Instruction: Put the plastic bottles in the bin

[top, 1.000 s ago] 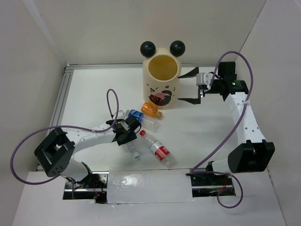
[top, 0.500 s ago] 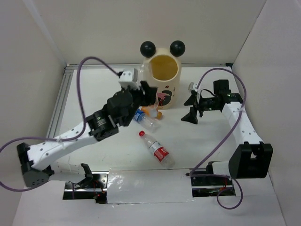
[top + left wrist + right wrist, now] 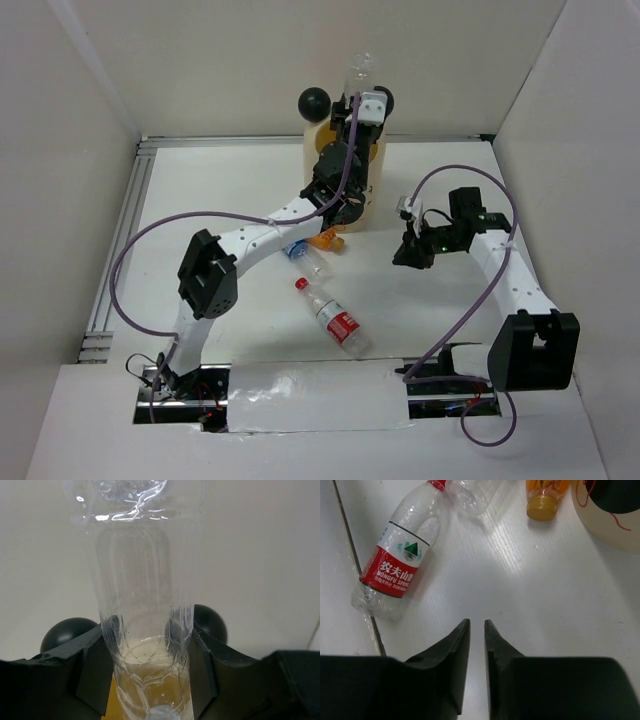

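Observation:
My left gripper (image 3: 357,100) is shut on a clear unlabelled bottle (image 3: 360,72), held high over the mouth of the bin (image 3: 377,178). In the left wrist view the bottle (image 3: 145,580) stands cap-down between the jaws, with the bin's yellow inside (image 3: 112,700) and two black ears (image 3: 67,632) below it. My right gripper (image 3: 408,250) hovers low over the table right of the bin, fingers almost together and empty (image 3: 477,622). On the table lie a red-labelled bottle (image 3: 335,318), a blue-labelled bottle (image 3: 300,252) and an orange bottle (image 3: 325,238).
The left arm stretches diagonally across the table and hides much of the bin's front. White walls close in on the left, back and right. In the right wrist view the red-labelled bottle (image 3: 395,562), the orange bottle (image 3: 543,495) and the bin's side (image 3: 610,525) lie ahead of the fingers.
The left arm rose from the table with the clear bottle and reached over the bin. The right gripper came down and back from beside the bin and closed from wide open.

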